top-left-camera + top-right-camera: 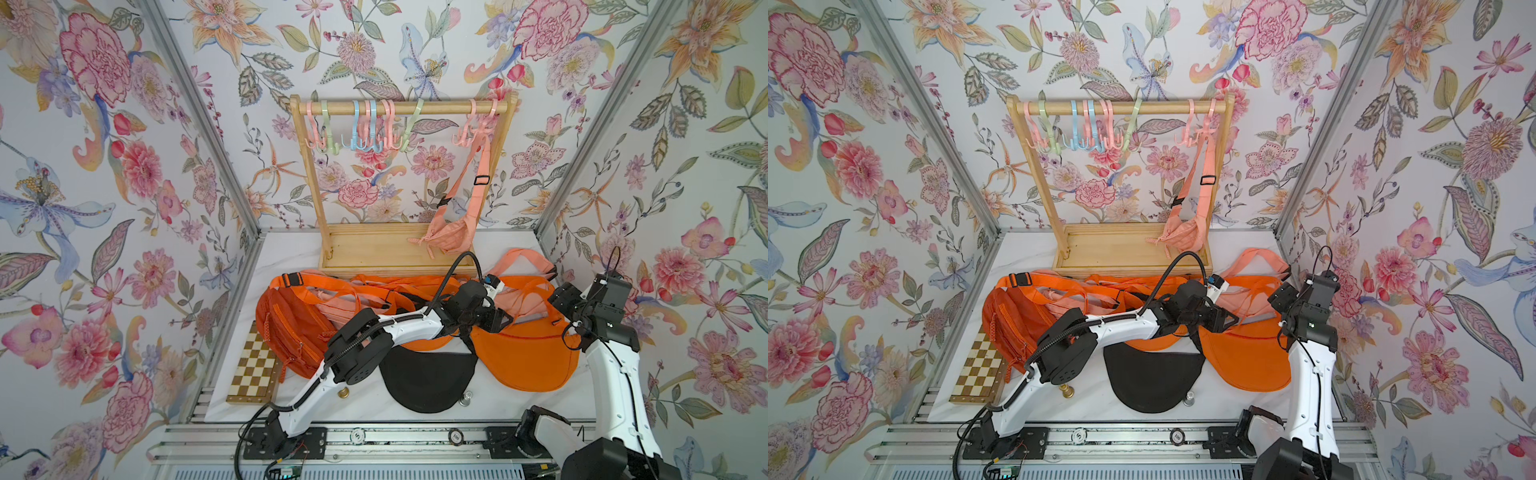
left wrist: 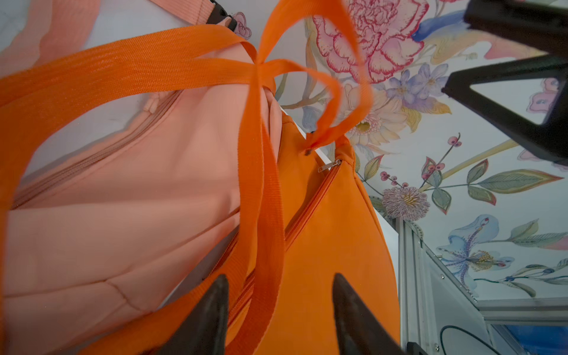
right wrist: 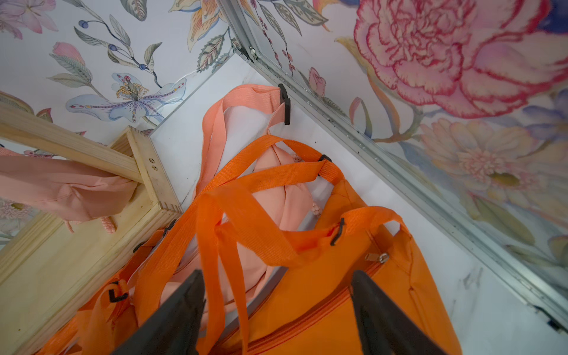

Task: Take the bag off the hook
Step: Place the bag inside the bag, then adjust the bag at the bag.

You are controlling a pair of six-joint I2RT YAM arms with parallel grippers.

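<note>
left pincer (image 2: pixel 279 276) open around orange strap (image 2: pixel 264 190) | right pincer (image 3: pixel 277 272) open | peach bag (image 1: pixel 453 232) on hook (image 1: pixel 472 124)

Only one marking is legible to you: the number "100" on the face of the small round dark-rimmed chip (image 1: pixel 456 436) lying on the aluminium front rail (image 1: pixel 407 448), seen in both top views. The pale round chip (image 1: pixel 357 435) near it bears a symbol too small to read.
</note>
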